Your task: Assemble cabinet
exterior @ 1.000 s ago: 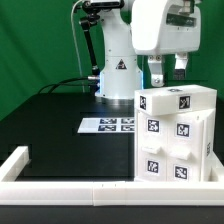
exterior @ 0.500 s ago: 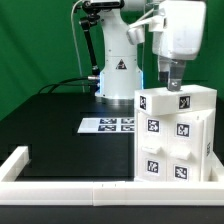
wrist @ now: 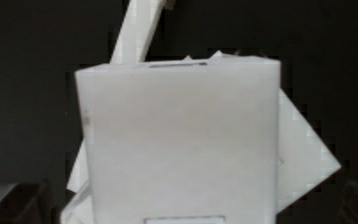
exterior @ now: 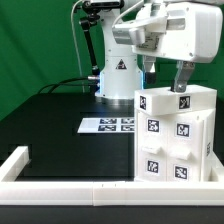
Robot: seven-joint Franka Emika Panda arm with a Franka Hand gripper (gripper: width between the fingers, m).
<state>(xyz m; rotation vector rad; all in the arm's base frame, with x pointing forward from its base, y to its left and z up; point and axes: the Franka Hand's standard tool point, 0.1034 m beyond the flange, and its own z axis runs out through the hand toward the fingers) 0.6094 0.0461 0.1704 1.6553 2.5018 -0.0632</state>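
Cabinet: the white plastic boxy cabinet (exterior: 176, 135), covered in black-and-white square tags, stands upright on the black table (exterior: 60, 125) at the exterior view's right, close against the low white border frame (exterior: 70, 185) in the foreground.
Build so far: its parts sit stacked into one tall block with a flat top; seams between the box pieces show on the tagged front face. I judge most of the joining already done, since no loose white part lies anywhere on the visible table.
Gripper: the two-finger gripper (exterior: 167, 79) hangs just above the cabinet's top, jaws spread as wide as they go, nothing between them. One finger (exterior: 185, 77) comes down over the top near its tagged edge; whether it touches the surface cannot be told.
Wrist view: the cabinet (wrist: 176, 140) takes up the middle of the picture as a pale slab directly under the hand, too blurred for detail.
Marker board: the thin flat white marker board (exterior: 108, 125) lies on the table beside the cabinet, toward the exterior view's left, apart from the gripper.
Robot base: the white arm base (exterior: 115, 70) stands behind, before a green backdrop.
What is left: probably a last seating or closing of the top piece, or a final check; the pictures do not show whether every joint is fully home.
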